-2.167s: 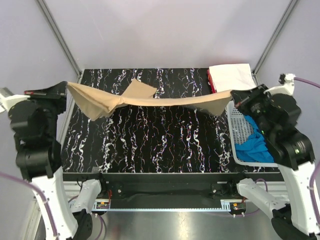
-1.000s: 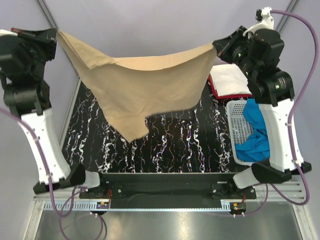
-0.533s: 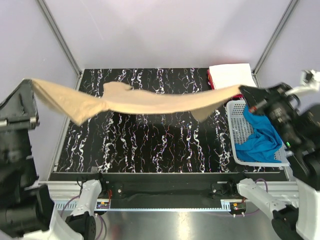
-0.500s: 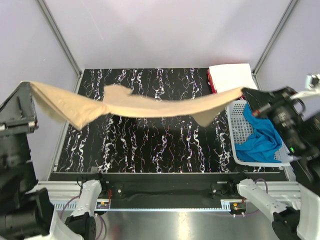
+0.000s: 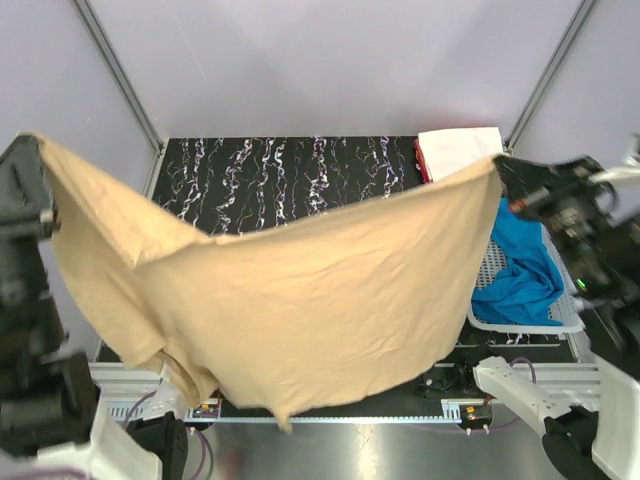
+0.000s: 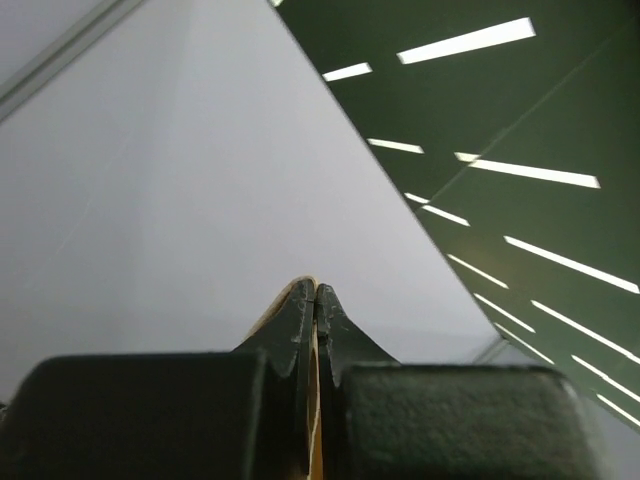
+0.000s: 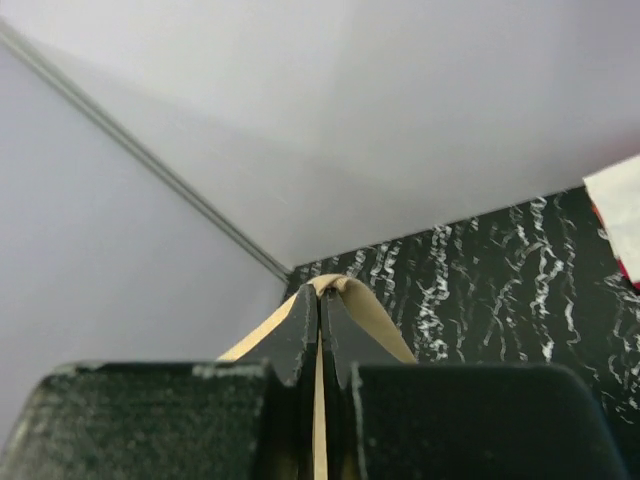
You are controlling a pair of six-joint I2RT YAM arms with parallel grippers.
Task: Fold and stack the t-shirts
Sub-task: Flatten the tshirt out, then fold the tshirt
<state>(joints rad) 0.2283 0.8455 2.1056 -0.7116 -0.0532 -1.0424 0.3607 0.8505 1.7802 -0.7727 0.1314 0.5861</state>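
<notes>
The tan t-shirt (image 5: 300, 300) hangs spread wide in the air above the near half of the table, held by two corners. My left gripper (image 5: 38, 143) is shut on its left corner, high at the left edge. On the right, my right gripper (image 5: 498, 166) is shut on the other corner. Tan cloth shows pinched in the left wrist view (image 6: 315, 290) and in the right wrist view (image 7: 322, 290). A folded white t-shirt (image 5: 458, 150) lies on a red one (image 5: 422, 162) at the table's back right. The bright blue t-shirt (image 5: 520, 265) lies in the basket.
A white plastic mesh basket (image 5: 520, 322) stands at the table's right edge. The black marbled table (image 5: 290, 175) shows behind the hanging cloth. Grey walls with metal frame posts (image 5: 120, 80) close in the back corners.
The tan shirt went from a taut flat band across the table to a wide sheet hanging down toward the near edge. Both grippers kept their hold and shifted nearer the camera.
</notes>
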